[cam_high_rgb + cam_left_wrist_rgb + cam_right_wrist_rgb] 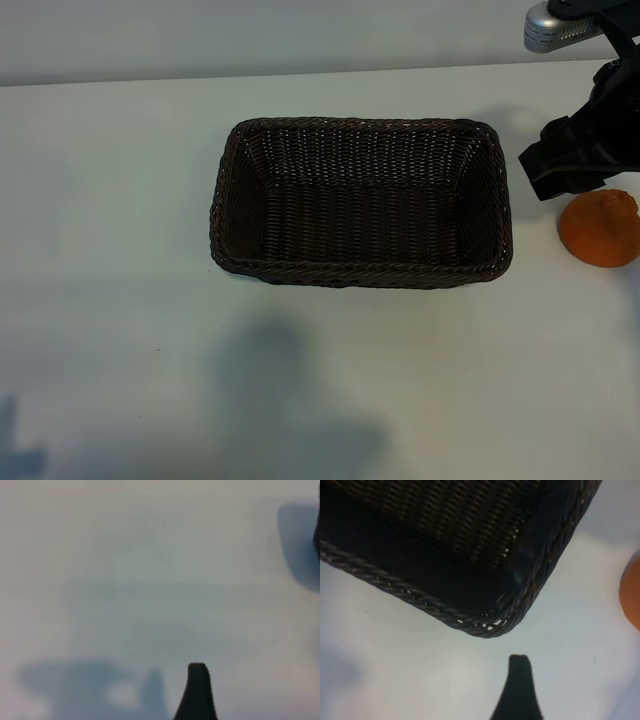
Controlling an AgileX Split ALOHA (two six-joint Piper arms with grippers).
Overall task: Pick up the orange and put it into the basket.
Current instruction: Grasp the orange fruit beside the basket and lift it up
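Observation:
The orange (600,228) lies on the white table to the right of the basket (360,276), which is dark brown wicker and empty. My right gripper (548,165) hangs just behind the orange, beside the basket's far right corner, open and holding nothing. In the right wrist view one dark finger (519,685) points at the basket's rounded corner (490,627), and a slice of the orange (633,592) shows at the frame's edge. Of my left gripper only one finger (197,692) shows in the left wrist view, over bare table, with nothing in it.
The white table (120,200) stretches wide to the left of the basket and in front of it. Arm shadows fall on the near part of the table (270,400). A silver part of the right arm (555,28) shows at the top right.

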